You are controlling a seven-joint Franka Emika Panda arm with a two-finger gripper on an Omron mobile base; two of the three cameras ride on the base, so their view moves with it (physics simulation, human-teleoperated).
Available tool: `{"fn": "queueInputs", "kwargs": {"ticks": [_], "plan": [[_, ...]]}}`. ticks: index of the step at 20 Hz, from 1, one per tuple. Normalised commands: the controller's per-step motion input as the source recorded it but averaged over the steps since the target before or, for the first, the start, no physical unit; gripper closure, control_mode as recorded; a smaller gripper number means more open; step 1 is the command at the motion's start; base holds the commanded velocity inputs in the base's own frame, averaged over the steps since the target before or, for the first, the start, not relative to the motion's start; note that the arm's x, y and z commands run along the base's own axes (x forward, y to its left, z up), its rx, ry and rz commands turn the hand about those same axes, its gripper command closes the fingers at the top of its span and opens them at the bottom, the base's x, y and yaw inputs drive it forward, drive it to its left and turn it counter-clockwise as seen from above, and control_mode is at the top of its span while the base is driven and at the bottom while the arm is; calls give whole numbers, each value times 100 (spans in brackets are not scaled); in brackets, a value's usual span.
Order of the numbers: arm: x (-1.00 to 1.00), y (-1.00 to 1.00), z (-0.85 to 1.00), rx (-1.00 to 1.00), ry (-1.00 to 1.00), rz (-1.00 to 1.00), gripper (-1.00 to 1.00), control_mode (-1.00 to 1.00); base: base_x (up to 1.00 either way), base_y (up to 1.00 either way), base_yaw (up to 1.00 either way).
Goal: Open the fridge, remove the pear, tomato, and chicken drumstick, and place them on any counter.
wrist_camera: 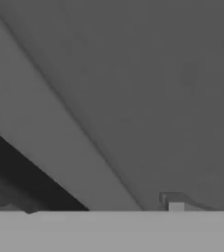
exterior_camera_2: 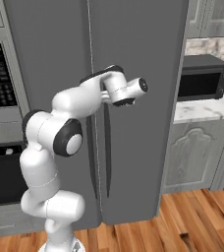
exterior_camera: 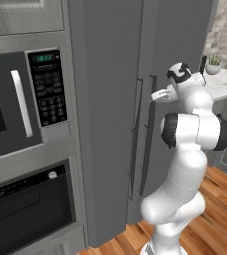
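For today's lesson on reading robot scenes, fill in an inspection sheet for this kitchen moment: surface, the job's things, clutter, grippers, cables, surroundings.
Surface: marble counter right of the fridge, over grey cabinets; a black microwave stands on it.
Job's things: fridge, both doors shut; two long handles at the middle seam; pear, tomato and drumstick nothing seen.
Clutter: small potted plant on the counter.
Grippers: gripper at the right door's handle, near its top; whether the jaws are closed on it cannot be told.
Cables: nothing seen.
Surroundings: built-in microwave with keypad and oven left of the fridge; wooden floor.
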Motion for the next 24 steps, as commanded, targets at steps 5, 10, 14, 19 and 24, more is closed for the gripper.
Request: {"fn": "queueInputs", "kwargs": {"ticks": [5,10,14,19,24], "plan": [[-60,50,-55,0,-32,-8,100,-100,0,0,0],[-56,-10,-8,0,-34,-23,100,-100,0,0,0],[-27,-83,0,0,-15,-30,100,-100,0,0,0],[-24,-100,4,2,-8,-27,100,-100,0,0,0],[-3,-100,20,10,0,-25,100,-100,0,0,0]]}}
